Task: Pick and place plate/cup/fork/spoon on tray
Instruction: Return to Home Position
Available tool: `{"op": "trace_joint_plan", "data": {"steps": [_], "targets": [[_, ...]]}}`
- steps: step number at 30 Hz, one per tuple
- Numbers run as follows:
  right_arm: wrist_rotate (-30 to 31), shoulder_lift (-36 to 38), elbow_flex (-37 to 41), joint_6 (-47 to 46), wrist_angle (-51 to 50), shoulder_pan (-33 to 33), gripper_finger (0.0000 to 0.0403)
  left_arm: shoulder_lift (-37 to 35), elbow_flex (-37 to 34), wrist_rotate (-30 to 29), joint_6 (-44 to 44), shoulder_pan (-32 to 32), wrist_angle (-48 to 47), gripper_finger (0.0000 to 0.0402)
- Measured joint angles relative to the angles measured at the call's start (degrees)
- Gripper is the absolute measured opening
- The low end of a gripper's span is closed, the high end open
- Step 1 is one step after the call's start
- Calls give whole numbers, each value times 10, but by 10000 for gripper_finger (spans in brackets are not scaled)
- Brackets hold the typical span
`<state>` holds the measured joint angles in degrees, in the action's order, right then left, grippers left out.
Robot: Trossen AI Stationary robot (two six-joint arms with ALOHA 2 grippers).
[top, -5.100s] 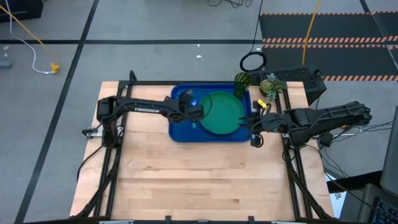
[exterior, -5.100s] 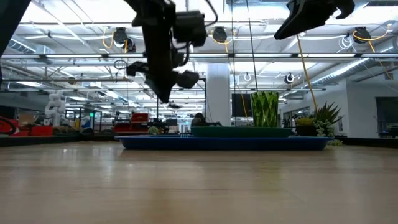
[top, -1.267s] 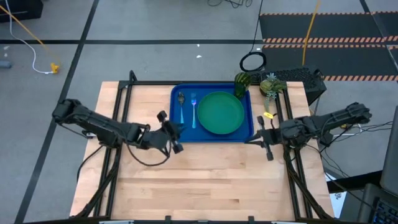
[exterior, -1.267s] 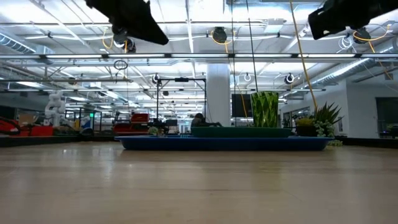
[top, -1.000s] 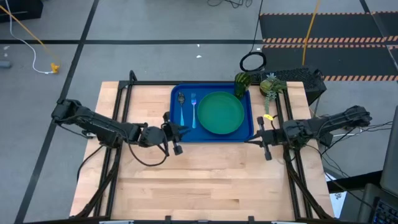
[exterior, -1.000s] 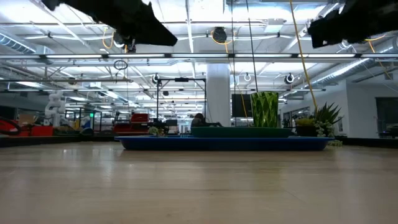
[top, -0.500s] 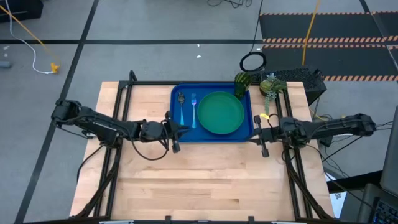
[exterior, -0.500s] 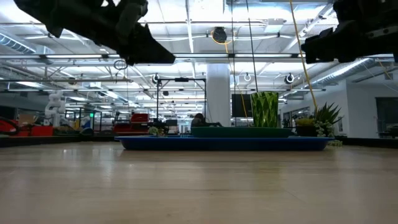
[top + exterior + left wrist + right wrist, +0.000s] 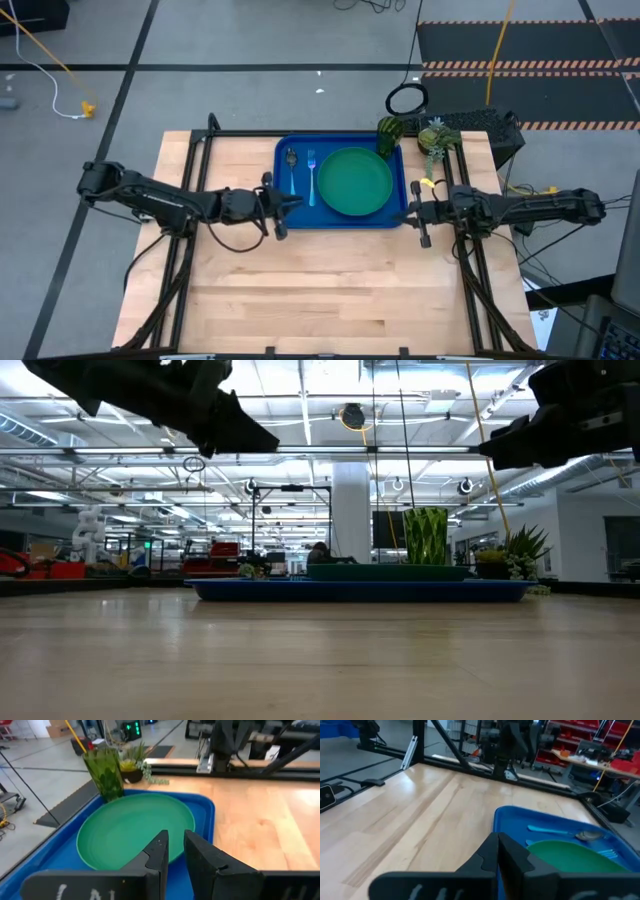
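The blue tray (image 9: 283,212) lies at the table's far middle. The green plate (image 9: 355,182) rests flat in it. The spoon (image 9: 291,168) and the light blue fork (image 9: 311,176) lie side by side left of the plate. The green cup (image 9: 388,135) stands upright at the tray's far right corner; it also shows in the left wrist view (image 9: 105,772). My left gripper (image 9: 287,207) hovers at the tray's near left corner, shut to a thin gap and empty. My right gripper (image 9: 408,213) hovers at the tray's near right corner, shut and empty.
A potted succulent and a dark ring (image 9: 406,99) sit beyond the tray's far right corner. Black frame rails (image 9: 190,170) run along the table's left and right sides. Bare wood (image 9: 330,290) lies on the near side of the tray.
My left arm has risen and my right arm has sunk, and both have stretched out level. My left gripper has shifted toward the near edge, and my right gripper toward the tray's near right corner. The things in the tray have stayed where they were.
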<state>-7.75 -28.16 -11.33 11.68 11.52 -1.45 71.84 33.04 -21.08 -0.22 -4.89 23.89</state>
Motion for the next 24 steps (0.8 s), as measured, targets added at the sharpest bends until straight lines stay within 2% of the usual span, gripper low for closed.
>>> {"op": "trace_joint_plan", "data": {"steps": [7,12,16,24], "targets": [[0,0,4,-31,7,1,0,-34,0,0,1,-1,0,65],[1,0,50,-50,69,19,0,-38,0,0,4,-3,3,65],[1,3,62,-57,76,23,0,-38,0,0,5,-3,3,65],[1,54,63,-57,55,23,0,-38,0,1,12,-3,3,65]]}}
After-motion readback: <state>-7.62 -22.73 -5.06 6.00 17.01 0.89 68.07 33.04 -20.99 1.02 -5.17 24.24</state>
